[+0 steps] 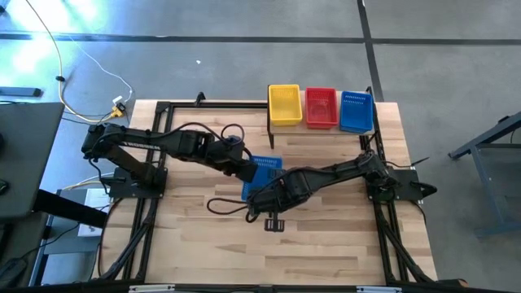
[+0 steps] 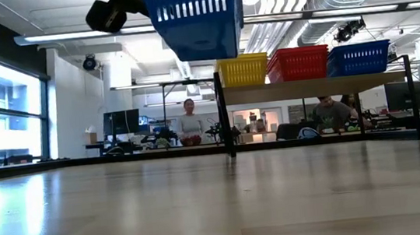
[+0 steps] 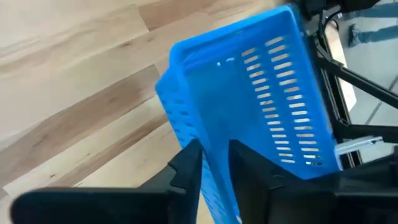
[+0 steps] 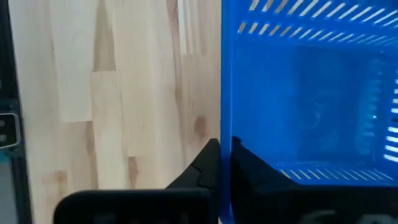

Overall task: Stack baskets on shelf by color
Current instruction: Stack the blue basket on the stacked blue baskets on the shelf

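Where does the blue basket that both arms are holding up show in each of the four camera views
High view: the held blue basket at table centre, between both grippers.
Low view: top centre, hanging above the table.
Left wrist view: centre right, its wall between the fingers.
Right wrist view: the right half, its wall between the fingers.
Shared landmark: the shelf, in the high and low views only.

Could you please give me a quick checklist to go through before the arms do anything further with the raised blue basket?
1. Right gripper shut on the blue basket wall: ok.
2. Left gripper released from that basket: not ok, its fingers straddle the wall.
3. Basket clear of the table, per the low view: ok.
4. Blue stack on the shelf free to receive it: ok.
5. Basket level: not ok, tilted in the left wrist view.
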Robot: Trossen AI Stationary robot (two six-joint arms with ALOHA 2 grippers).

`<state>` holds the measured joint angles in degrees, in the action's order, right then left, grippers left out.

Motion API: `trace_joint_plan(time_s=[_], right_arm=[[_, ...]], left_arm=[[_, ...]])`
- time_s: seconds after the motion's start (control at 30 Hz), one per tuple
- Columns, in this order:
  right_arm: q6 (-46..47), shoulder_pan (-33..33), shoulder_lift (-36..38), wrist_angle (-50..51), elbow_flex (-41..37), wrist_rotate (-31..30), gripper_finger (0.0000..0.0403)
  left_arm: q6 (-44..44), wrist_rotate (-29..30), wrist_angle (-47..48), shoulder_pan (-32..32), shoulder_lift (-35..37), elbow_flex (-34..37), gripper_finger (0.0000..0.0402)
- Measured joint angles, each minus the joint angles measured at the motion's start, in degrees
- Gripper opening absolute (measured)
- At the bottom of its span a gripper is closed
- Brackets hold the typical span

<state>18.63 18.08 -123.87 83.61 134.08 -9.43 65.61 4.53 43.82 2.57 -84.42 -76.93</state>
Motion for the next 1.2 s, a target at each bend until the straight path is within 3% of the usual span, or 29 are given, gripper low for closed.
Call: trace_joint_plan(time_s=[0.4,0.83,1.2], right_arm=[[7.59,1.47,0.0,4.39,0.0,0.58,0.0],[9.38,6.08,0.05,6.41,0.0,-2.02,0.0],[3.08,6.67,0.51,6.41,-0.02,-5.07,0.0]], left_arm=[[-9.0,-3.02,-0.25,0.42,0.0,-0.04,0.0141],[-17.26,-2.96,-0.05,1.17,0.0,-0.04,0.0145],[-21.94,-2.56,0.74,5.24,4.94,-0.07,0.0145]])
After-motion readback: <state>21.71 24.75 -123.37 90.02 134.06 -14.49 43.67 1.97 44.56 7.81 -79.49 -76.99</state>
